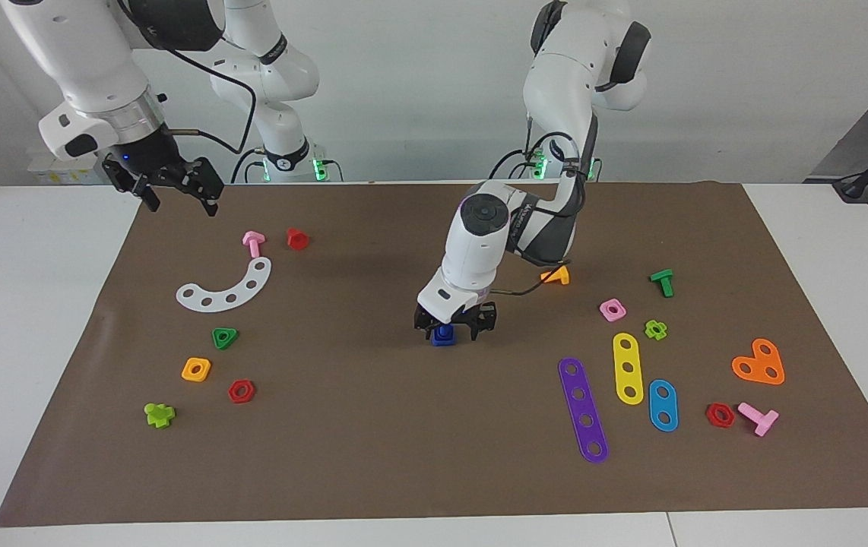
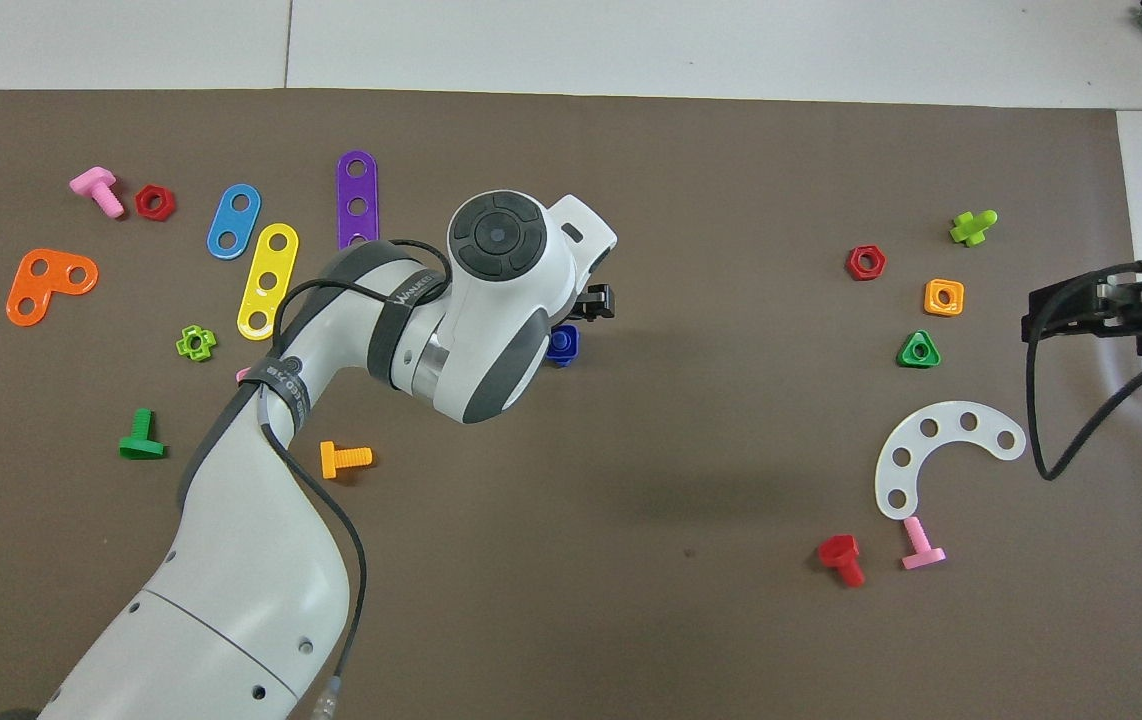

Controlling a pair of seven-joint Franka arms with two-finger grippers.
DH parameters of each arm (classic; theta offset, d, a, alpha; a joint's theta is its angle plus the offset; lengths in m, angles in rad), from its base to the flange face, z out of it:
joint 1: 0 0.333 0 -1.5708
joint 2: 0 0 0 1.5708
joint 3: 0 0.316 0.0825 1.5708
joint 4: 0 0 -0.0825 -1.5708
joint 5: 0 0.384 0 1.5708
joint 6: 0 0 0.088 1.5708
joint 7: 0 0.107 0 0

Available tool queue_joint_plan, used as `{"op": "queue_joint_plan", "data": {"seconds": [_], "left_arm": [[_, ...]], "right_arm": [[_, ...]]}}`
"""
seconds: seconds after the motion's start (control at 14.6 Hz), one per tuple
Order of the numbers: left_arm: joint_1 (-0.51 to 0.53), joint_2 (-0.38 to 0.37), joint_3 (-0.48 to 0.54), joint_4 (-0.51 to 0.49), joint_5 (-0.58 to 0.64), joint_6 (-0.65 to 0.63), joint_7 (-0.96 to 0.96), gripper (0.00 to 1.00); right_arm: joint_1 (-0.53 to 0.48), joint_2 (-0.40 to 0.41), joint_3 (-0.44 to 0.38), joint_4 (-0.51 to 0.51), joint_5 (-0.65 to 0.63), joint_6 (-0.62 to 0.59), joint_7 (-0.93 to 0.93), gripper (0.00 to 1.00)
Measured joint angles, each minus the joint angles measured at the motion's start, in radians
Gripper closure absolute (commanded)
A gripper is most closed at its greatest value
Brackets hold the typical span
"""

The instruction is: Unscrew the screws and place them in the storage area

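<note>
The dark-blue screw stands on the middle of the brown paper mat. My left gripper is still above the mat, coming down with its fingers open over the screw. In the overhead view the left hand covers only a small part of the screw, and the left gripper shows only in part. My right gripper hangs open and empty over the mat's edge at the right arm's end, waiting; it also shows in the overhead view.
Toward the right arm's end lie a white curved plate, a pink bolt, a red bolt and several nuts. Toward the left arm's end lie an orange bolt, a purple plate, a yellow plate and an orange plate.
</note>
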Motion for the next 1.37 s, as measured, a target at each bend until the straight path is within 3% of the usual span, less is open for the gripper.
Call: {"op": "queue_joint_plan", "data": {"seconds": [0.34, 1.37], "left_arm": [[-0.016, 0.007, 0.0, -0.014, 0.0, 0.001, 0.0, 0.18], [-0.017, 0.009, 0.0, -0.035, 0.0, 0.001, 0.0, 0.38]], "right_arm": [[0.0, 0.0, 0.0, 0.0, 0.0, 0.0, 0.0, 0.0], [0.0, 0.0, 0.0, 0.0, 0.0, 0.0, 0.0, 0.0]]}}
